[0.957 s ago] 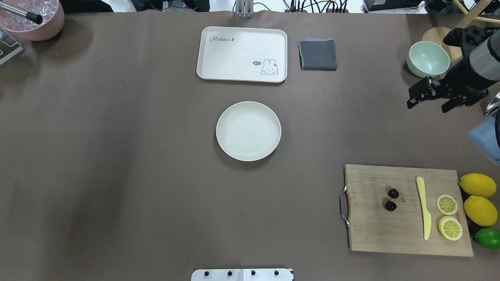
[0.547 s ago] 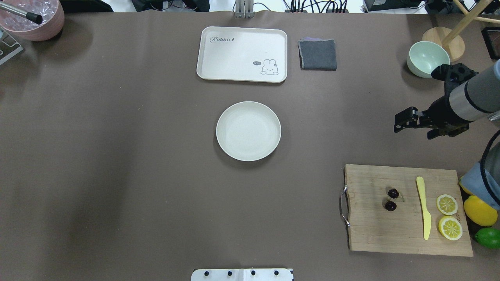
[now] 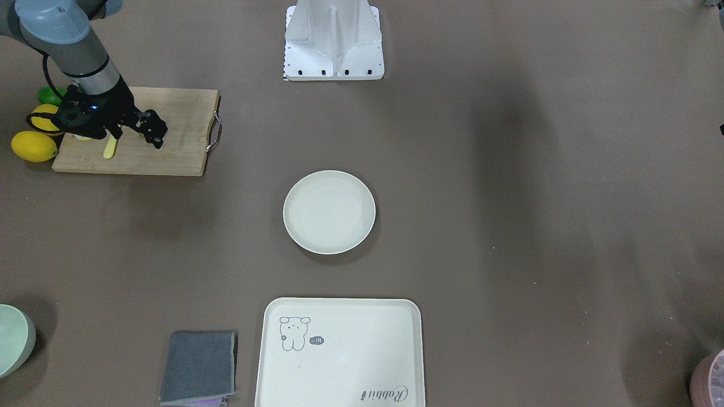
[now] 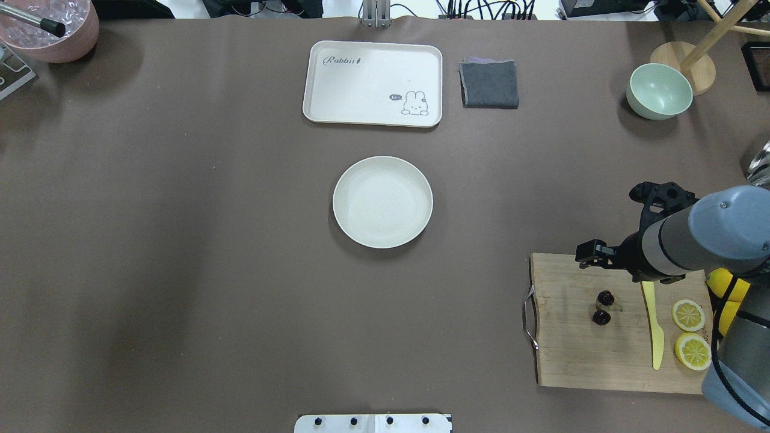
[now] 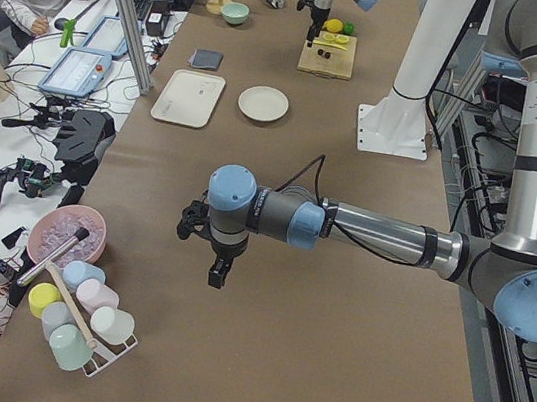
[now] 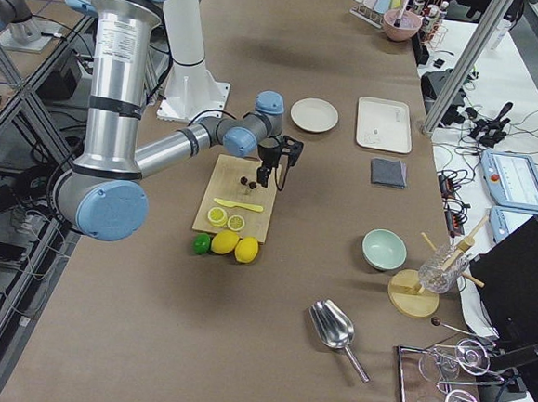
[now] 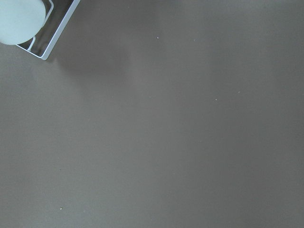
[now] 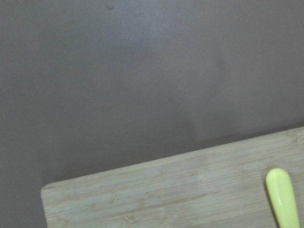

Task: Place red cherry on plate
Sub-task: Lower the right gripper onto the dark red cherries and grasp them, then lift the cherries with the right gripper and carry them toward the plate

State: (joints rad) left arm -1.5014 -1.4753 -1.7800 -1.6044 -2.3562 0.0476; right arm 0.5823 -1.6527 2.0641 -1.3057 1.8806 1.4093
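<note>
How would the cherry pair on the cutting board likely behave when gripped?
The red cherry looks round and glossy, so it may slip or roll on the cutting board. Its thin stems probably flex, letting one fruit dangle.

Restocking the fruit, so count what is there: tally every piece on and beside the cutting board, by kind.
Cherries: 2
Lemon slices: 2
Whole lemons: 2
Limes: 1
Total: 7
</note>
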